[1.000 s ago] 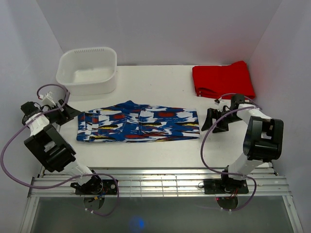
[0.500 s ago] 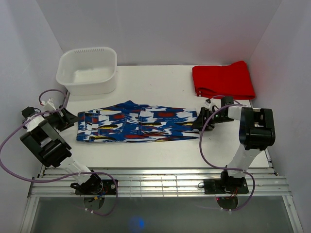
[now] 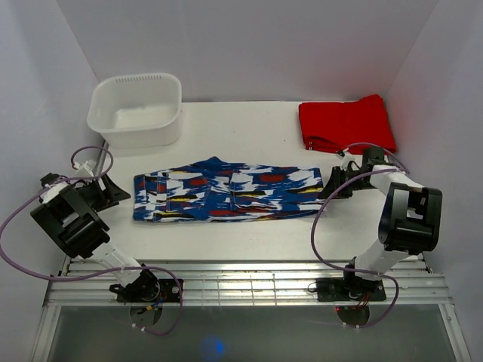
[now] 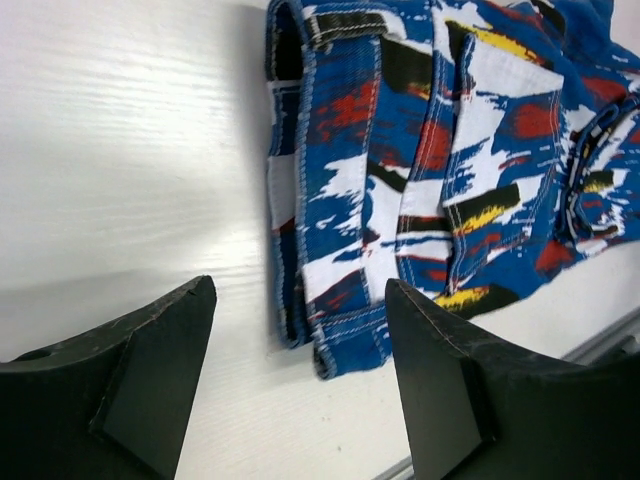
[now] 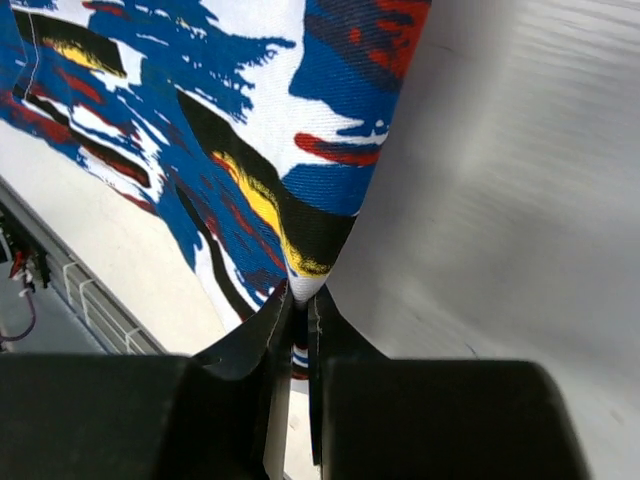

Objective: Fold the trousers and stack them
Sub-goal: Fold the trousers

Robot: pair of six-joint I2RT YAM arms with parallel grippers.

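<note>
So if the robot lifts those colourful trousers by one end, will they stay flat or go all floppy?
Probably floppy: the trousers are soft cloth, folded over in layers, and the corner pinched by the right gripper bunches to a point. They would likely slide easily, since they lie loose on the smooth table. They are unlikely to roll or break.

The left arm (image 3: 72,219) is folded low, and the left tool (image 4: 300,290) is spread wide and empty. The right arm (image 3: 407,215) reaches inward, with the right tool (image 5: 300,300) pinched tight on the trousers (image 3: 226,196) edge.
</note>
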